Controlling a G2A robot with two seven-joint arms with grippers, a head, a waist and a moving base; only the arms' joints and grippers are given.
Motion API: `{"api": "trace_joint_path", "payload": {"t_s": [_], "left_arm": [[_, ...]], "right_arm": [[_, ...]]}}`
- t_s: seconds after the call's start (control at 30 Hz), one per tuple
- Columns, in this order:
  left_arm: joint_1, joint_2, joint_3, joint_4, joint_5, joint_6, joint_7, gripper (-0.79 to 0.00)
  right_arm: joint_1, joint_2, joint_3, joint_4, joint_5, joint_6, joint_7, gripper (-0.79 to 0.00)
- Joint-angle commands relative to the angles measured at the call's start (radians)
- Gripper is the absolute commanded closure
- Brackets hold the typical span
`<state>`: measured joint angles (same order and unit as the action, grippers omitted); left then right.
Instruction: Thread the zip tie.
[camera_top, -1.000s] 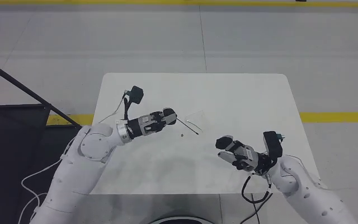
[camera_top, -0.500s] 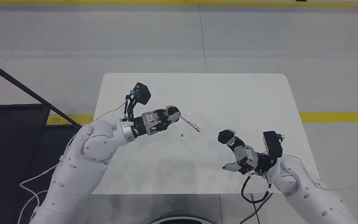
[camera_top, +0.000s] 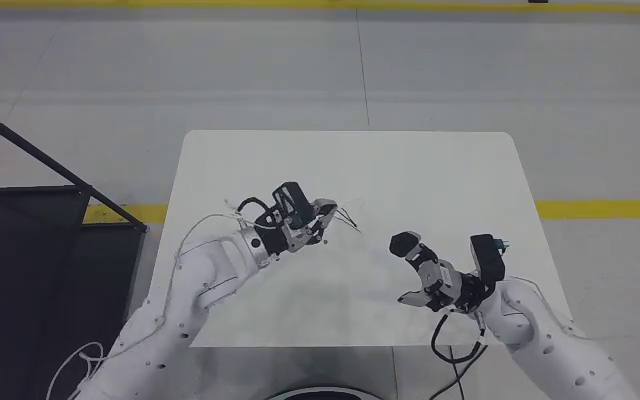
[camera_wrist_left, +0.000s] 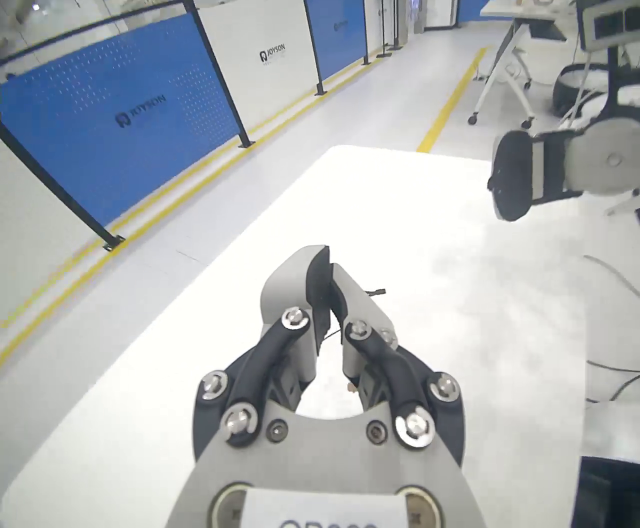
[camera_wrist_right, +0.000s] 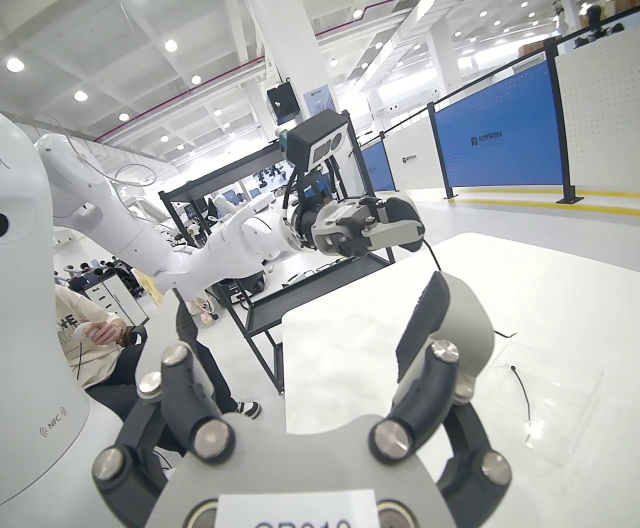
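Left hand (camera_wrist_left: 327, 272) is pinched tight on the thin black zip tie (camera_wrist_right: 432, 256) above the desk (camera_top: 450, 170), right hand (camera_top: 405, 270) wide open and empty well apart; the floppy tail could bend or slip during threading.

Overhead and two wrist cameras share the table (camera_top: 450, 170).

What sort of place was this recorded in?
Probably a large factory or demo hall: blue partition panels fence off the area, yellow floor lines mark lanes, and a high ceiling carries rows of lights.
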<state>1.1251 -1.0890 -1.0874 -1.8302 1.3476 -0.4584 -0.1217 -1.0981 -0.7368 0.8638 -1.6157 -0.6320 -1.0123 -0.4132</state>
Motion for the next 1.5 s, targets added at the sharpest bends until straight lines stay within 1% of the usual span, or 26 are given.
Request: {"api": "trace_joint_path", "payload": {"t_s": [0.0,0.1,0.23,0.4,0.67,0.93,1.17,1.4,1.43,1.47], "left_arm": [[0.003,-0.001,0.017,0.005,0.095,0.010,0.056,0.000],[0.008,0.000,0.036,0.014,0.232,0.045,0.112,0.000],[0.018,-0.002,0.076,0.036,0.432,0.131,0.155,0.000],[0.016,-0.010,0.104,0.071,0.524,0.197,0.181,0.000],[-0.002,-0.024,0.142,0.137,0.586,0.236,0.207,0.000],[-0.034,-0.048,0.192,0.198,0.627,0.275,0.187,0.000],[-0.053,-0.067,0.229,0.234,0.640,0.275,0.182,0.000],[-0.059,-0.080,0.244,0.248,0.641,0.266,0.186,0.000],[-0.059,-0.081,0.245,0.250,0.643,0.265,0.185,-0.003],[-0.060,-0.082,0.245,0.252,0.644,0.264,0.184,-0.055]], "right_arm": [[0.000,0.000,0.000,0.000,0.000,0.000,0.000,-0.785],[0.000,0.000,0.000,0.000,0.000,0.000,0.000,-0.785],[0.000,0.000,0.000,0.000,0.000,0.000,0.000,-0.785],[0.000,0.000,0.000,0.000,0.000,0.000,0.000,-0.785],[0.000,0.000,0.000,0.000,0.000,0.000,0.000,-0.785],[0.000,0.000,0.000,0.000,0.000,0.000,0.000,-0.785],[0.000,0.000,0.000,0.000,0.000,0.000,0.000,-0.785],[0.000,0.000,0.000,0.000,0.000,0.000,0.000,-0.785],[0.000,0.000,0.000,0.000,0.000,0.000,0.000,-0.785],[0.000,0.000,0.000,0.000,0.000,0.000,0.000,-0.785]]}}
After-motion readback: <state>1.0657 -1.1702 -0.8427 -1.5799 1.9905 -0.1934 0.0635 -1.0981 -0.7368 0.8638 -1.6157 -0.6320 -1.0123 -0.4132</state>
